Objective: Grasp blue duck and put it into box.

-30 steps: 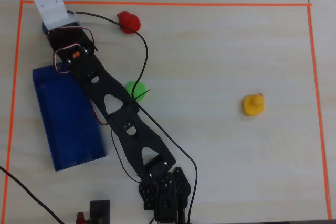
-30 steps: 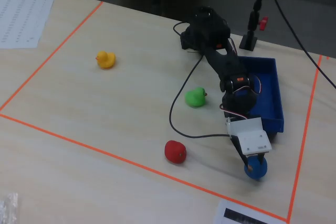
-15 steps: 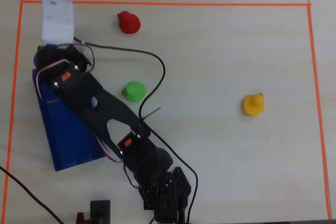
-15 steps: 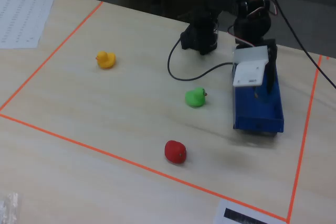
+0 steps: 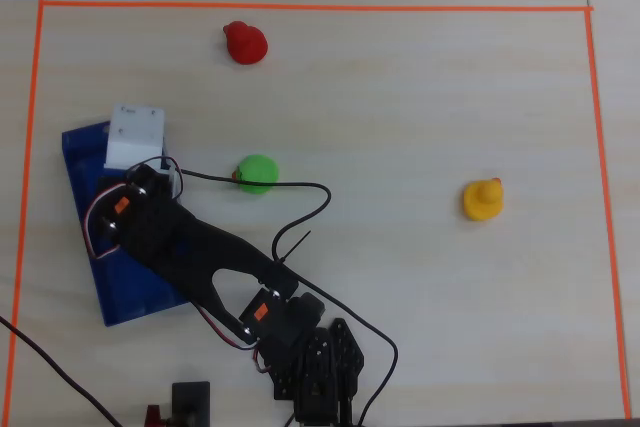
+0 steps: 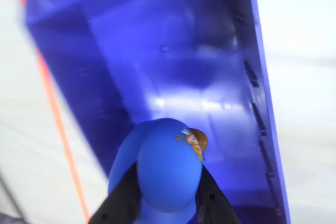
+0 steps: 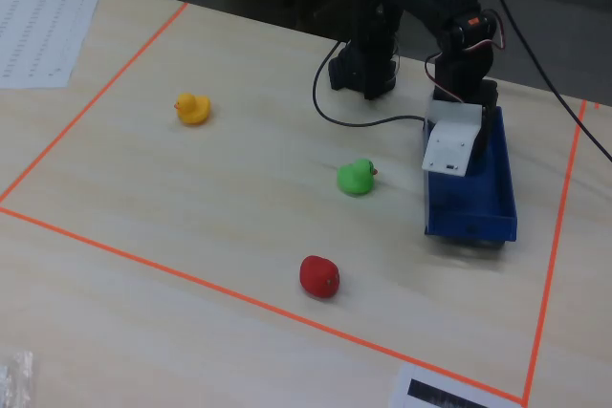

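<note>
In the wrist view my gripper [image 6: 167, 203] is shut on the blue duck [image 6: 168, 166], with a black finger [image 6: 123, 198] on each side of its rounded body. The reddish beak points right. The duck hangs over the inside of the dark blue box [image 6: 184, 66]. In the overhead view the box [image 5: 128, 292] lies at the left, with the arm's white wrist block [image 5: 135, 135] over its far end; the duck is hidden there. In the fixed view the box [image 7: 478, 212] is at the right, under the wrist block [image 7: 452, 145].
A green duck [image 5: 257, 174] sits just right of the box, and also shows in the fixed view [image 7: 356, 178]. A red duck [image 5: 244, 43] and a yellow duck [image 5: 483, 199] lie farther off. Orange tape [image 5: 300, 7] borders the work area. A black cable [image 5: 300, 187] runs beside the green duck.
</note>
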`<state>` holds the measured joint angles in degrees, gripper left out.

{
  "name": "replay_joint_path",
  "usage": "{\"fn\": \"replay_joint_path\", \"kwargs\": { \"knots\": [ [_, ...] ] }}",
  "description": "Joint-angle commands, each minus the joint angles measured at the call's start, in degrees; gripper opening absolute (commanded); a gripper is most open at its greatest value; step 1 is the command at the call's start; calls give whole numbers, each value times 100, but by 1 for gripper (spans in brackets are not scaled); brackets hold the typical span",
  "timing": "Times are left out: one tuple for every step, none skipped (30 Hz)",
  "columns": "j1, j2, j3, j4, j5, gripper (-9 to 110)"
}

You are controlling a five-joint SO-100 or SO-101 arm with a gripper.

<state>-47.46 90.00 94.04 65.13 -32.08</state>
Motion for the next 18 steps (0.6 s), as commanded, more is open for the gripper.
{"fn": "replay_joint_path", "kwargs": {
  "knots": [
    [246, 545, 264, -132, -299, 38],
    [308, 703, 325, -79, -448, 41],
    [378, 870, 378, -18, -642, 44],
    [466, 1055, 404, 44, -800, 42],
    [606, 1266, 448, 70, -949, 34],
    [782, 1538, 519, 18, -1107, 22],
    [993, 1863, 642, -88, -1266, 11],
    [1230, 2224, 844, -281, -1424, 0],
    [1494, 2593, 1072, -492, -1591, 0],
    [1767, 2962, 1318, -659, -1775, 0],
    [2057, 3349, 1591, -817, -1934, 0],
    [2329, 3753, 1942, -1002, -2083, 0],
    [2619, 4228, 2382, -1274, -2250, 0],
    [2883, 4755, 2918, -1556, -2470, 0],
    [3129, 5326, 3507, -1837, -2698, 0],
    [3357, 5924, 4104, -2083, -2909, 0],
    [3551, 6504, 4658, -2215, -3094, 0],
    [3718, 7040, 5142, -2241, -3217, 0]
  ]
}}
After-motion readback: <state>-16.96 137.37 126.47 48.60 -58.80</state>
